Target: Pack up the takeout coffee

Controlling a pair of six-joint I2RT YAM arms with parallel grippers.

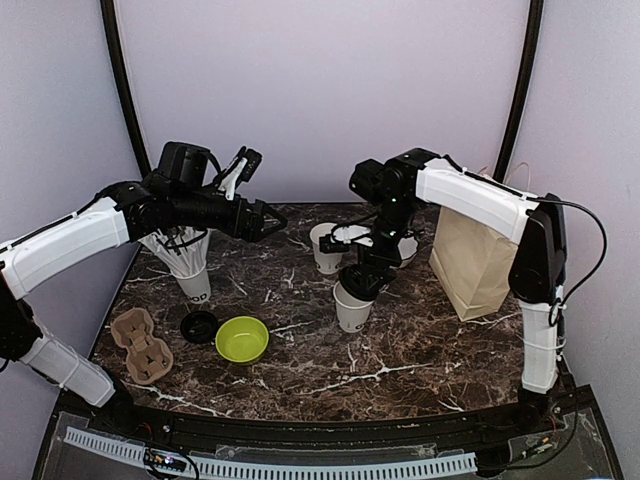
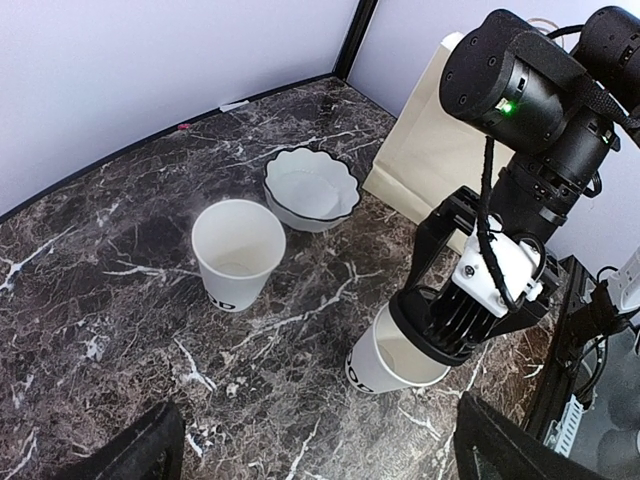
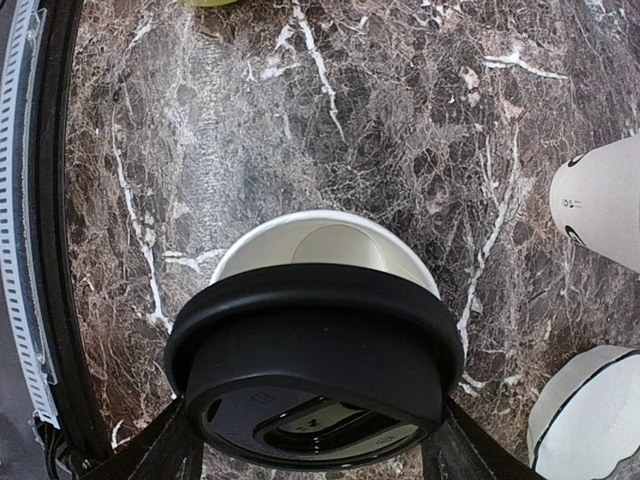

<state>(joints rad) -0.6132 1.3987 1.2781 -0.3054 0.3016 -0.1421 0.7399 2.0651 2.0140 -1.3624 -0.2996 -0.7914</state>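
Note:
Two white paper cups with dark lettering stand uncapped mid-table: one (image 1: 327, 250) further back, one (image 1: 351, 310) nearer. My right gripper (image 1: 362, 280) is opening around a round black lid (image 3: 315, 350), which is tilted over the near cup's (image 3: 325, 235) rim, so part of the cup's mouth shows past it. In the left wrist view the lid (image 2: 440, 335) hangs at that cup's (image 2: 385, 365) edge and the far cup (image 2: 238, 250) stands free. A second black lid (image 1: 199, 325) lies on the table at the left. My left gripper (image 1: 265, 218) hangs open and holds nothing, high at the left, its fingertips (image 2: 130, 455) wide apart.
A brown paper bag (image 1: 473, 262) stands at the right. A white scalloped bowl (image 2: 310, 185) sits right of the far cup. At the left are a cup full of white straws (image 1: 190, 268), a cardboard cup carrier (image 1: 140, 345) and a lime-green bowl (image 1: 242, 339).

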